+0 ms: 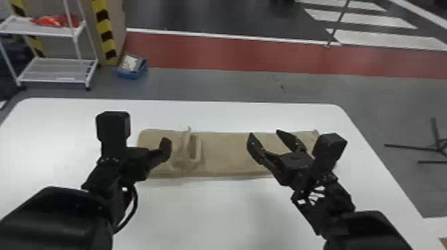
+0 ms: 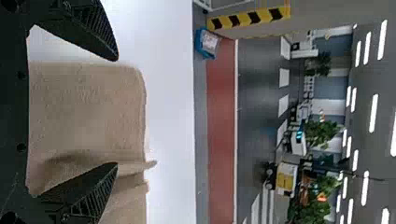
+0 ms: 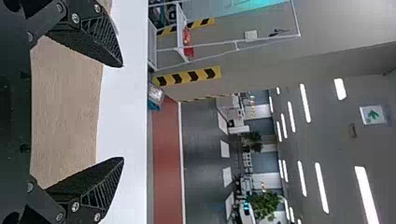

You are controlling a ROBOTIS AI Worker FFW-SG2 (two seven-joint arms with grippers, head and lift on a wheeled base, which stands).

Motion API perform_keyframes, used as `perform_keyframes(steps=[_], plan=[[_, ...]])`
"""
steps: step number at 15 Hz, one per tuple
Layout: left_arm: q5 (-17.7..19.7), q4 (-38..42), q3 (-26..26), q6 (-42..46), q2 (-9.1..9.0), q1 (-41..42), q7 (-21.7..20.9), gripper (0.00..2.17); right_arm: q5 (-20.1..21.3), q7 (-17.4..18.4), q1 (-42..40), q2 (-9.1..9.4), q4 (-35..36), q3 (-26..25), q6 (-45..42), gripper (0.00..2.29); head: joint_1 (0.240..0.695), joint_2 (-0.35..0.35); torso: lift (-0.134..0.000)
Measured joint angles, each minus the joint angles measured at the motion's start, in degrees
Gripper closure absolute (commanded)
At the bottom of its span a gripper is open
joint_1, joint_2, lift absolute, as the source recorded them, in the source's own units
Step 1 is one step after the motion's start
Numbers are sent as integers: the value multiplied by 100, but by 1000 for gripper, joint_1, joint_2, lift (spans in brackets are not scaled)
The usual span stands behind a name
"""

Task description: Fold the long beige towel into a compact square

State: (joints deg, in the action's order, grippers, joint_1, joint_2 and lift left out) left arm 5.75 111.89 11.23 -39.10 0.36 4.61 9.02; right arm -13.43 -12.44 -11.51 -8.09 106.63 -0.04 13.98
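Note:
The beige towel point(image 1: 226, 153) lies as a long strip across the white table, with a raised, bunched fold near its left part. My left gripper point(image 1: 159, 149) is over the towel's left end, beside that fold. In the left wrist view my left gripper point(image 2: 116, 112) is open, the towel point(image 2: 88, 102) behind its parted fingers and the ridge by one fingertip. My right gripper point(image 1: 266, 139) stands open above the towel's right part. In the right wrist view the flat towel point(image 3: 65, 112) shows between the spread fingers of my right gripper point(image 3: 122, 112), nothing held.
The white table point(image 1: 206, 212) extends around the towel on all sides. Beyond its far edge, on the floor, are a blue box point(image 1: 132, 68) and a white shelf cart point(image 1: 56, 69). A black stand point(image 1: 435, 148) is on the floor at the right.

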Motion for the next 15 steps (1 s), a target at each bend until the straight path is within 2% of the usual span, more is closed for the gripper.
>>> perform_keyframes(steps=[1,4,6,10,11,15], plan=[[-7,102,-217,340,57,174,7,36,55,9,194,53,-162,201,157,194,695,-31,-119],[-21,278,-853,820,149,587,-122,36,216,107,597,267,-493,738,392,194,695,69,-119],[-32,242,-1059,1050,192,763,-168,36,380,269,843,363,-775,1116,406,194,695,154,-119],[-57,18,-1222,1494,248,905,-245,36,725,616,1364,606,-1689,1693,183,221,695,213,-119],[-56,-33,-1238,1556,264,911,-278,36,761,718,1468,652,-1896,1785,99,309,695,227,-119],[-52,-228,-1248,1774,291,914,-324,36,882,779,1833,762,-2509,2016,-61,346,695,248,-119]])
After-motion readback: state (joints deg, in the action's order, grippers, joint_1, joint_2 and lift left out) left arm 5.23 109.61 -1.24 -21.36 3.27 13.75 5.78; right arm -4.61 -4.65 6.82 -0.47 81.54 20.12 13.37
